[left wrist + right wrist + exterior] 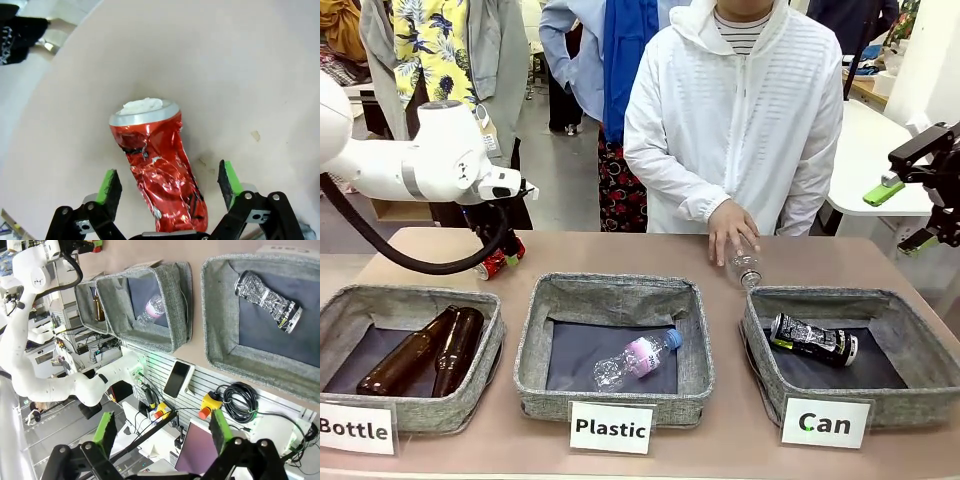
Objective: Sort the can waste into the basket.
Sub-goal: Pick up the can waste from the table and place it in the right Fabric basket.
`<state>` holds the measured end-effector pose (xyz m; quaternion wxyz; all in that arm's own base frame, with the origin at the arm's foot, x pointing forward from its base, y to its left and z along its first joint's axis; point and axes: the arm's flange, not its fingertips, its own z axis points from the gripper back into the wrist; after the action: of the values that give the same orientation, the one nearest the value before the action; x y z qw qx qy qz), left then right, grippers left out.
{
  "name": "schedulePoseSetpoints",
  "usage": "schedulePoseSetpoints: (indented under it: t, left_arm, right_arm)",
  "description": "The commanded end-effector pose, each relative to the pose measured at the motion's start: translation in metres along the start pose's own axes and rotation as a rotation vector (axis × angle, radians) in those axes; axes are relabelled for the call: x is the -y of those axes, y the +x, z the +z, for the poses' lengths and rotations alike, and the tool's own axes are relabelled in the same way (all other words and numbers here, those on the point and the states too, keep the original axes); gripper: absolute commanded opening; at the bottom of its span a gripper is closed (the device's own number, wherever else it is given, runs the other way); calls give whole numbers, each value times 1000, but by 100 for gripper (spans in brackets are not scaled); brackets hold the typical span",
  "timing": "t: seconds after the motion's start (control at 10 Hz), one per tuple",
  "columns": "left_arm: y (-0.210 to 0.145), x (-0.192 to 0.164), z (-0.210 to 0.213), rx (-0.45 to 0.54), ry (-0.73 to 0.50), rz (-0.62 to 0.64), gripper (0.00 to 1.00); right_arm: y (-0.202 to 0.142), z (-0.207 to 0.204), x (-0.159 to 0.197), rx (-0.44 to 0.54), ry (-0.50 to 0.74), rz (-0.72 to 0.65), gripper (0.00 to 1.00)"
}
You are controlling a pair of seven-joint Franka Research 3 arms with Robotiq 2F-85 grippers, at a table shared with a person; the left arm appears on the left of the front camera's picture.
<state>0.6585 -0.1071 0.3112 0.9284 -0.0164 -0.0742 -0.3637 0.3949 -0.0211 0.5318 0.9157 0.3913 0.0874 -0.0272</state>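
i see the grey basket signed "bottle" [340,305] at the left, with two brown glass bottles [408,352] lying side by side inside. the middle basket signed "plastic" [532,345] holds one clear plastic bottle with a pink label [638,358]. another clear bottle [745,268] is on the table [620,255], near a person in a white jacket [740,130].

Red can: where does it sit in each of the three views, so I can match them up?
Front view: the red can lies on the table at far left, under the left gripper.
Left wrist view: centre, between the open green pads, silver end farthest.
Right wrist view: apparently the tiny red patch at the top edge, left of middle.
Shared landmark: the left gripper straddling it.
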Motion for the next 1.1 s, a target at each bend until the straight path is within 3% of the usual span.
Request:
schedulePoseSetpoints:
  t: [0.0,0.1,0.2,0.3,0.4,0.7,1.0]
  left_arm:
    - [9,-6,-6,-38,29,23,42]
    - [10,-7,-8,-43,35,32,42]
    - [10,-8,-10,-48,47,41,0]
    - [10,-8,-10,-54,55,40,40]
    - [10,-7,-10,-54,61,45,0]
    - [3,-6,3,-45,67,62,0]
    - [-51,-12,103,65,-5,-14,0]
  right_arm:
    - [1,3,1,-6,-3,19,100]
    - [1,3,1,-6,-3,19,100]
    - [1,3,1,-6,-3,19,100]
    - [1,3,1,-6,-3,19,100]
    - [1,3,1,-6,-3,19,100]
    - [1,3,1,-6,-3,19,100]
    - [1,3,1,-6,-3,19,100]
